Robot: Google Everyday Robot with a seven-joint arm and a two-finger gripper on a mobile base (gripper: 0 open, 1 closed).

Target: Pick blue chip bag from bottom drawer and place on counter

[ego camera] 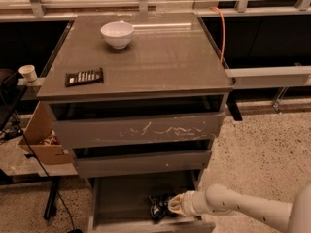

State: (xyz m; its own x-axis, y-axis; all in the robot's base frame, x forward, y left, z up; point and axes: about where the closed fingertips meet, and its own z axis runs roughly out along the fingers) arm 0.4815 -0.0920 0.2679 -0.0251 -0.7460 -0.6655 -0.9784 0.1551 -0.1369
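The pick is in hand: inside the bottom drawer, near its front right, the gripper meets the blue chip bag, its hold impossible to tell, and next it opens and closes on the bag.

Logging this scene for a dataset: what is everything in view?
counter: one, grey-brown, cabinet top
bowl: one, white, on the counter
flat bar: one, black, on the counter
scratched drawer front: one, grey, below the counter
bottom drawer: one, grey, pulled open
blue chip bag: one, dark blue, in the bottom drawer
cardboard box: one, brown, beside the cabinet
cable: one, orange, behind the counter
arm: one, white, reaching into the bottom drawer
end effector: one, pale, at the blue chip bag
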